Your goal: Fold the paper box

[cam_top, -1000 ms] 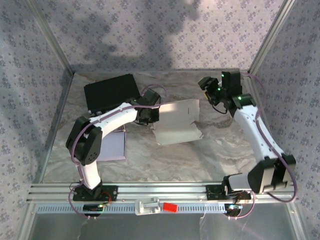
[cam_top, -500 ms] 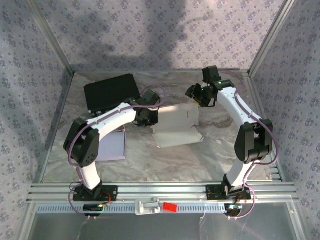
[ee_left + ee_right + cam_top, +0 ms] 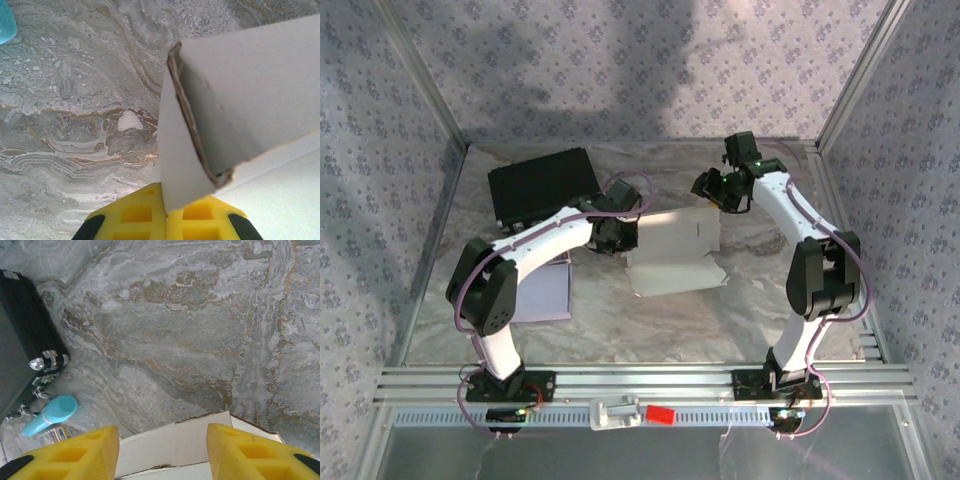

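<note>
Paper box [image 3: 675, 250] sits in the middle of the table [image 3: 750, 310] — left gripper [image 3: 165, 220] clenched on its left flap, apparently steadying it, while right gripper [image 3: 162, 452], fingers spread, hovers over the far-right corner.

The marbled table [image 3: 720, 320] bears paper box [image 3: 672, 250], black case [image 3: 542, 185], pale sheet [image 3: 548, 295]

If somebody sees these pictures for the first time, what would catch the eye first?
The white paper box, partly folded, lies in the middle of the marbled table. The left gripper is shut on one flap, while the right gripper hangs open over its far edge. A black case sits far left.
</note>
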